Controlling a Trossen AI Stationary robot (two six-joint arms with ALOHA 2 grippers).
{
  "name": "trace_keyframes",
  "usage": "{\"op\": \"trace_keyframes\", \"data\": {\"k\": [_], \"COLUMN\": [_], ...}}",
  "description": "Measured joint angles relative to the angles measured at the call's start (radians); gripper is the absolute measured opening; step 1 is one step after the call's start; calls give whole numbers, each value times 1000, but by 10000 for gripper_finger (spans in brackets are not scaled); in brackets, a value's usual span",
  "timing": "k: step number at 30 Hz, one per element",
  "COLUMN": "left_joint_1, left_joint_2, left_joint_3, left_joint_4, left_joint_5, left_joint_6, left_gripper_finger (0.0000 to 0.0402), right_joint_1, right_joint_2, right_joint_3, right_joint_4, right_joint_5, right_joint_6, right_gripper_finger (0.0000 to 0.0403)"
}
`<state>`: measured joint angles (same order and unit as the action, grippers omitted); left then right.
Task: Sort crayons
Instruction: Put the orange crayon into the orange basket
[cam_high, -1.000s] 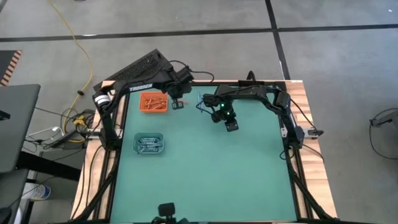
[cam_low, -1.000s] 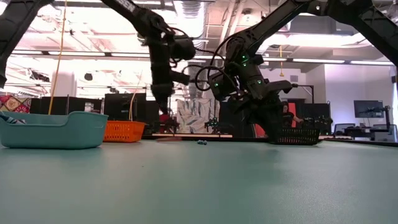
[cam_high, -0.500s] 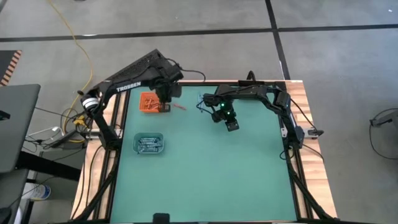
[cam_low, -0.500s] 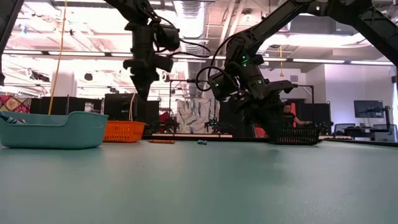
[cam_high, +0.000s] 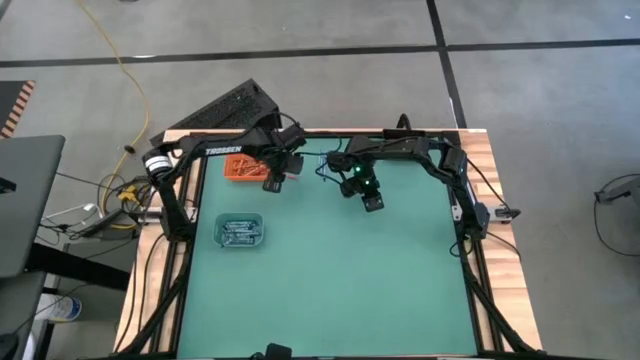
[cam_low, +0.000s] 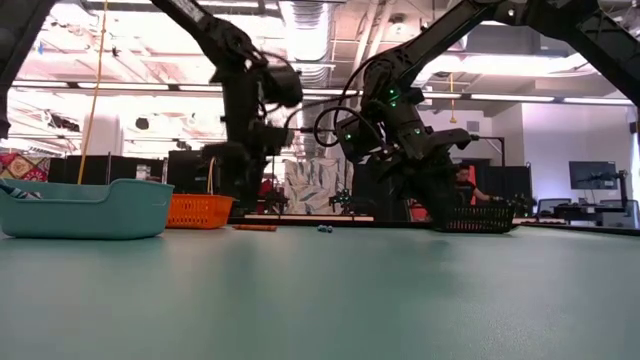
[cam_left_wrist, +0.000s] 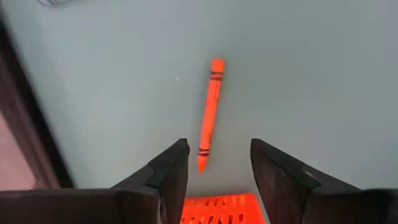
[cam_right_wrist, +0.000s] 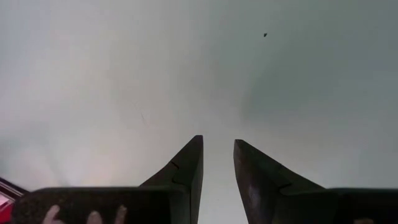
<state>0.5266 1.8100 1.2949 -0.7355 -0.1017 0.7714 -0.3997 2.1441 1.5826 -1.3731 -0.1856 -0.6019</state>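
Looking down from the high view, the left gripper (cam_high: 273, 180) hangs just beside the orange tray (cam_high: 240, 166), on the side towards the middle of the green table (cam_high: 340, 280). The right gripper (cam_high: 372, 202) waits farther to the right, over bare mat. I count two trays here: the orange one with red-orange crayons inside, too crowded to count, and a blue tray (cam_high: 239, 231) nearer the front holding grey-blue sticks. Probably each tray collects one colour, which explains why they stand apart.

In the low view both arms come down at the far side of the table. One orange crayon (cam_low: 256, 227) lies flat on the mat, and a small dark blue piece (cam_low: 324, 228) lies a little to its right. A black basket (cam_low: 478, 217) stands behind the right arm, so the containers seem to be three.

In the left wrist view the dark fingers (cam_left_wrist: 169, 177) stand wide apart and hold nothing. The single orange crayon (cam_left_wrist: 209, 114) lies on the mat just beyond them, its near tip close to the tray's edge. I judge it missed the tray and must be picked again.

In the right wrist view the fingers (cam_right_wrist: 186, 168) leave only a narrow gap, empty, above bare mat; no crayon is visible.
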Motion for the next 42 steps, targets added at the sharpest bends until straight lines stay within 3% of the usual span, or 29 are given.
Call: {"op": "trace_keyframes", "data": {"k": [15,26,42], "left_joint_1": [57,70,7], "left_joint_2": [132,218,123], "left_joint_3": [-1,14,142], "left_joint_4": [79,61,-76], "left_joint_5": [69,93,3], "left_joint_6": [40,48,73], "left_gripper_finger": [117,13,1], "right_joint_1": [0,2,5], "right_joint_2": [0,0,-1], "right_joint_3": [0,0,0], "right_joint_4": [-18,-14,-73], "right_joint_5": [0,0,1], "right_joint_6": [27,30,37], "right_gripper_finger": [113,113,113]}}
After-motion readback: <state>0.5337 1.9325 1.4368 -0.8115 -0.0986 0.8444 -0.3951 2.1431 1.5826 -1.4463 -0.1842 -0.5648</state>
